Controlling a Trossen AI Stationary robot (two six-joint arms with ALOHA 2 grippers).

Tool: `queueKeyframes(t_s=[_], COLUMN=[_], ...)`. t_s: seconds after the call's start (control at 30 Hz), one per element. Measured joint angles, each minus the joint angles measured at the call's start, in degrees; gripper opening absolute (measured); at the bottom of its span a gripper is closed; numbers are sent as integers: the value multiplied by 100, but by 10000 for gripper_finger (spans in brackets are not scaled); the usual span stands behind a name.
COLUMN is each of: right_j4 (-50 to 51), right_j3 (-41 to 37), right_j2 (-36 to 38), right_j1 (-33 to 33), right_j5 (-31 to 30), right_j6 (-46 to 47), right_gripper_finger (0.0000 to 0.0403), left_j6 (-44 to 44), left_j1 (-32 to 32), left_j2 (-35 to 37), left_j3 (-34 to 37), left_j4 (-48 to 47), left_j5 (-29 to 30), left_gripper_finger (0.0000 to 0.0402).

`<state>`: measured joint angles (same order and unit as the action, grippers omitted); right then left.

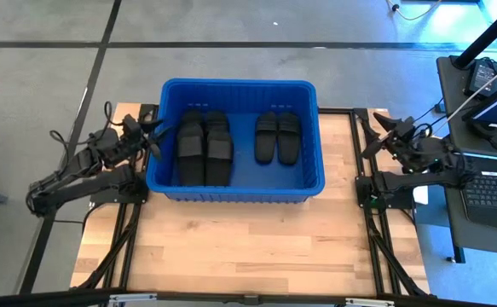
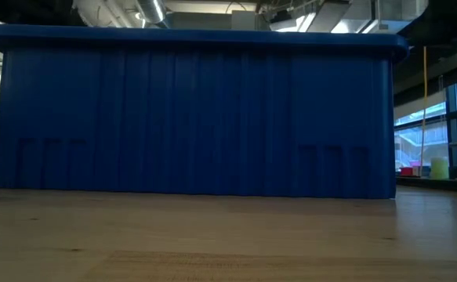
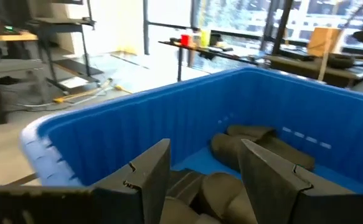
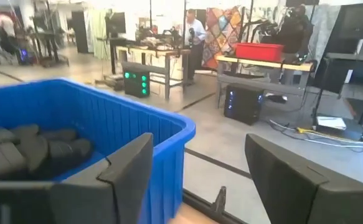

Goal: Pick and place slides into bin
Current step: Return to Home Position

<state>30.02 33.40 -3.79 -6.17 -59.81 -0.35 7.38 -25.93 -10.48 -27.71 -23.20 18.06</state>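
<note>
Slides (image 1: 205, 147): all lie inside the bin (image 1: 235, 83). A stacked group sits toward its 9 o'clock end, and 2 lie side by side toward the 3 o'clock end, toes toward 12 o'clock. The bin stands on the 12 o'clock half of the worktop (image 1: 248, 247).

Left hand (image 1: 152, 136): at the bin's 9 o'clock wall, just beside the rim, released, nothing between the fingers.

Right hand (image 1: 383, 128): at 3 o'clock, apart from the bin, released, empty.
</note>
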Motion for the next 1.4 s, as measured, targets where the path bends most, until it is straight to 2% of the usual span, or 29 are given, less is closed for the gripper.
queueKeyframes(t_s=[0.13, 0.33, 0.43, 0.67, 0.83, 0.97, 1.2, 1.4], right_j4=[203, -210, -446, -858, -932, -1005, -1498, -1663], right_j3=[-22, -304, -437, -604, -611, -630, -835, -847], right_j2=[314, 347, 367, 367, 369, 369, 369, 367], right_j1=[0, -2, 0, 0, 0, 0, 0, 1], right_j5=[31, 54, 56, 31, -71, -274, -287, -445], right_j6=[168, 123, 7, -346, -493, -461, -954, -1201], right_gripper_finger=[255, 255, 255, 255, 255, 255, 255, 255], left_j6=[2, 149, 126, -348, -711, -785, -1641, -1696], left_j1=[0, 0, -4, -6, -181, -514, -1269, -2082], left_j2=[461, 1041, 1030, 1032, 1030, 1030, 1025, 1023], left_j3=[361, 872, 977, 1017, 1017, 1017, 1209, 1616], left_j4=[-3, 49, 19, 266, 360, 439, 1536, 1791], left_j5=[256, 720, 1044, 2286, 2742, 2823, 2718, 2556], left_gripper_finger=[182, 182, 182, 182, 182, 182, 182, 182])
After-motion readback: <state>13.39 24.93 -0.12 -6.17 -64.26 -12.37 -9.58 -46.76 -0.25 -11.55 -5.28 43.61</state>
